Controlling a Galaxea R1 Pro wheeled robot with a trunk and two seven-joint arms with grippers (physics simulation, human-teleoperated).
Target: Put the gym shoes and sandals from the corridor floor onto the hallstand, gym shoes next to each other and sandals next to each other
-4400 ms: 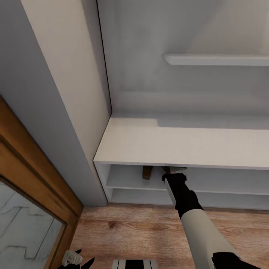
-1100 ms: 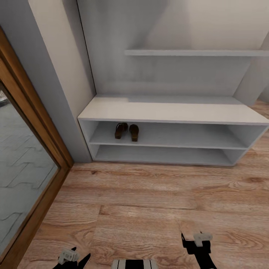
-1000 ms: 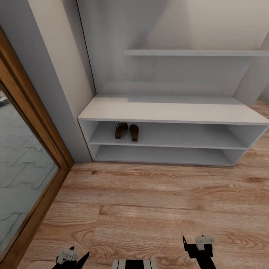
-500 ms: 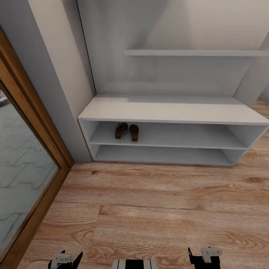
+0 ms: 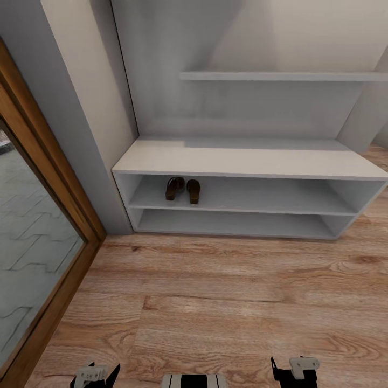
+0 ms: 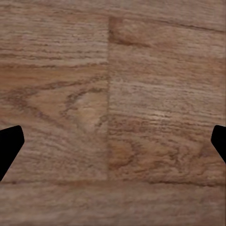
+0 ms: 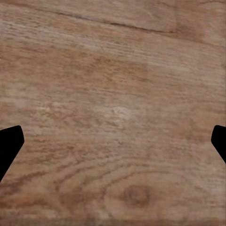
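Two sandals sit side by side on the hallstand's upper open shelf.

The sandals (image 5: 182,189) rest at the left end of the pale grey hallstand (image 5: 248,161). Both claws, left (image 6: 113,143) and right (image 7: 113,143), hang wide open and empty over the wood-plank corridor floor (image 5: 215,291).

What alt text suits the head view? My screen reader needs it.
Two dark brown sandals sit side by side at the left end of the upper open shelf of a pale grey hallstand. Bare wood-plank corridor floor lies in front.
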